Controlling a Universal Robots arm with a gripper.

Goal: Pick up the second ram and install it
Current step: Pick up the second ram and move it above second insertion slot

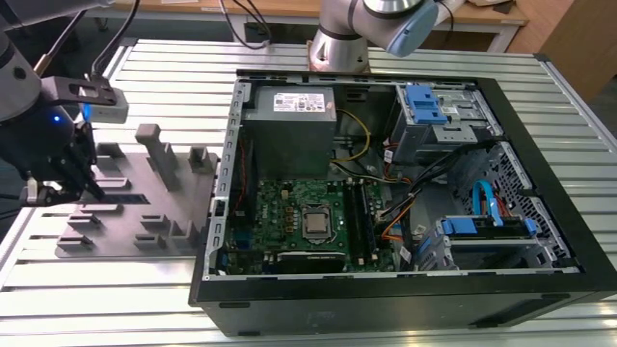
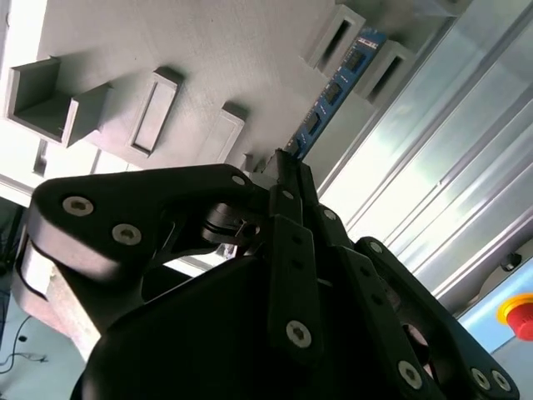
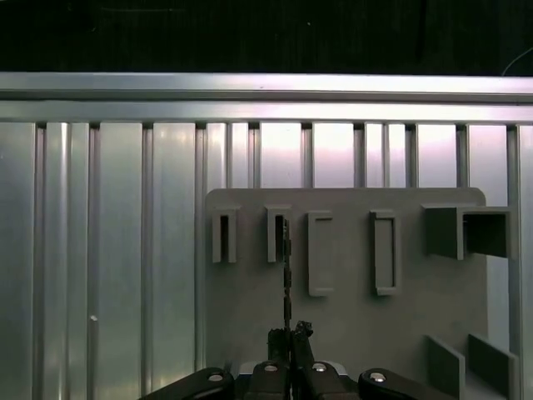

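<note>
Ribbed aluminium counter (image 1: 144, 65) runs under everything we see, carrying a grey fixture tray (image 1: 115, 246) on the exterior view's left and an open computer case (image 1: 386, 303) on its right, with the green motherboard (image 1: 289, 210) lying bare inside. We find the tool (image 1: 95, 189) down over the tray, well apart from the case. In both wrist views the second ram (image 2: 333, 93) (image 3: 286, 267) is held on edge above the tray, its far end free. The black fingers (image 2: 291, 242) of the tool (image 2: 283, 162) (image 3: 290, 335) are drawn together and clenched on the near end of the stick, one on each flat side.
</note>
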